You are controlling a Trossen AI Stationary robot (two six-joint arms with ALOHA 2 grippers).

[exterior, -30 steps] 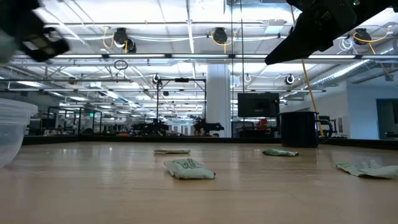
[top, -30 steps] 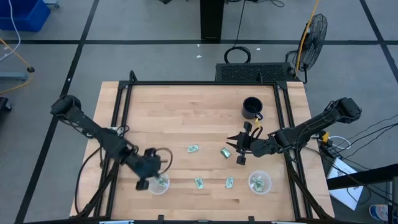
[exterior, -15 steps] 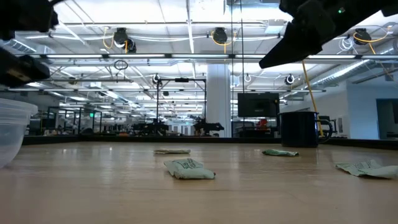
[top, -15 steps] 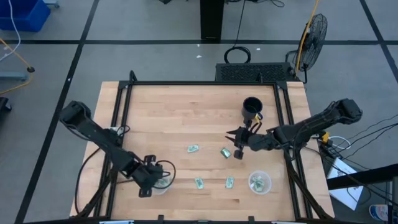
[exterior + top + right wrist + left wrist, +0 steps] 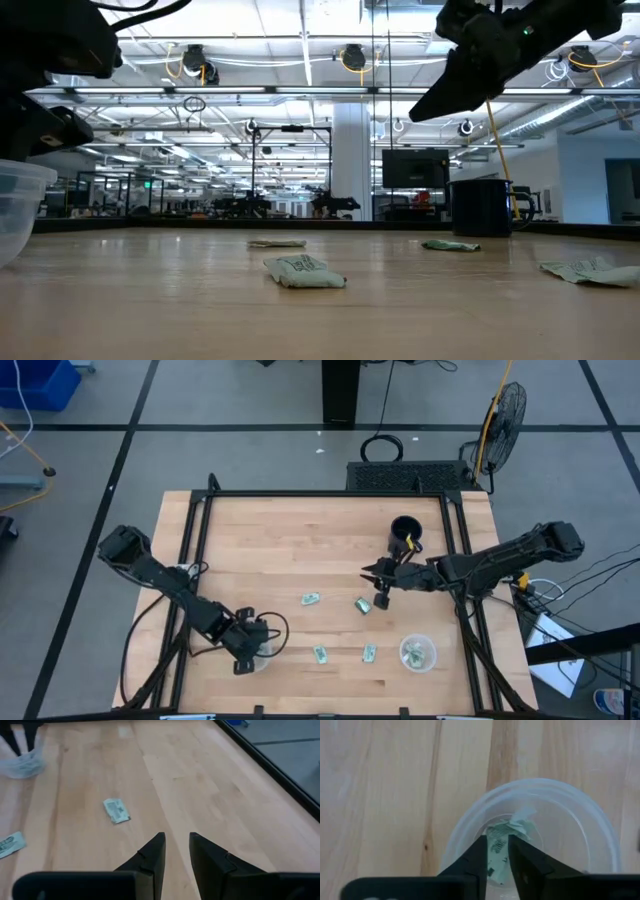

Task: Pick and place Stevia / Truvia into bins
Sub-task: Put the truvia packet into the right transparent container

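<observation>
Hovering over the near-left clear bin [image 5: 256,655], the left gripper [image 5: 497,856] has its fingers drawn close with only a narrow slit between them, a crumpled green-and-white packet [image 5: 507,831] lying in the cup just beyond the tips; whether they touch it cannot be told. The right gripper [image 5: 381,586], slightly parted and empty, hangs above the table beside the black mug [image 5: 404,533]. Four packets lie flat between the bins: one [image 5: 311,599] angled across the table, one [image 5: 362,605] diagonal, two [image 5: 320,655] [image 5: 369,653] lengthwise toward the near edge; the right bin [image 5: 418,653] holds more.
</observation>
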